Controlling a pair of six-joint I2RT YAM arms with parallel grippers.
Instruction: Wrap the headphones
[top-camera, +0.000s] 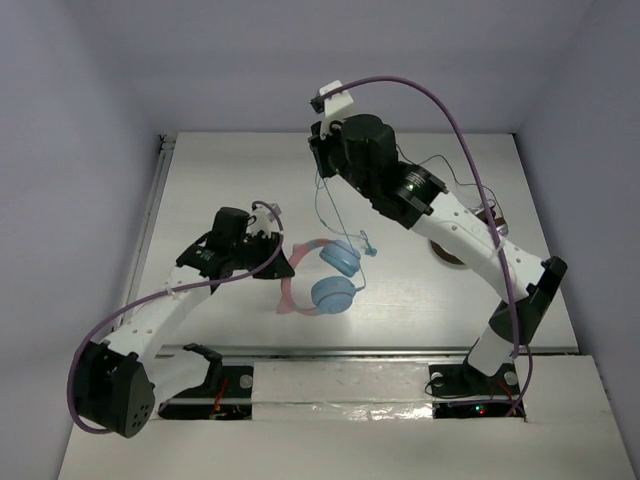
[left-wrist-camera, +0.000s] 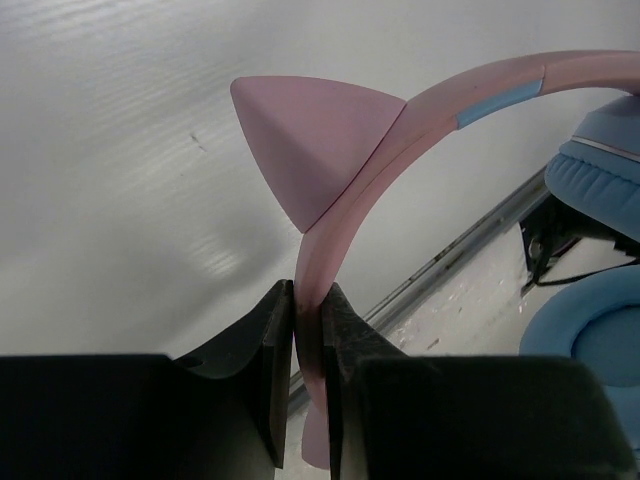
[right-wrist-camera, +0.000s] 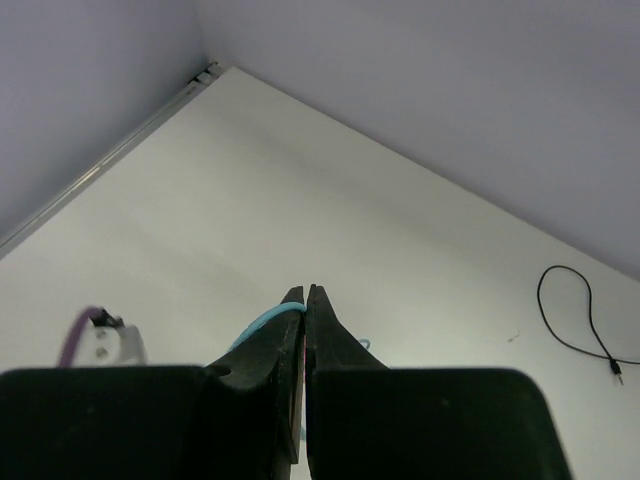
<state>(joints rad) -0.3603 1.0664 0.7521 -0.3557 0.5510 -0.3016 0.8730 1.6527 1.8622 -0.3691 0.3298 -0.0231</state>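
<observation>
The headphones are held up over mid-table, with two round light-blue ear cups and a pink headband bearing a cat-ear point. My left gripper is shut on the headband near that point, just left of the cups in the top view, where the left gripper sits low. My right gripper is shut on the thin light-blue cable. It is raised over the far part of the table. The cable hangs from the right gripper down toward the cups.
Brown-and-silver headphones lie mostly hidden under the right arm. Their thin black cable loops on the table to the right. Grey walls close in the table at the back and both sides. A metal rail runs along the near edge.
</observation>
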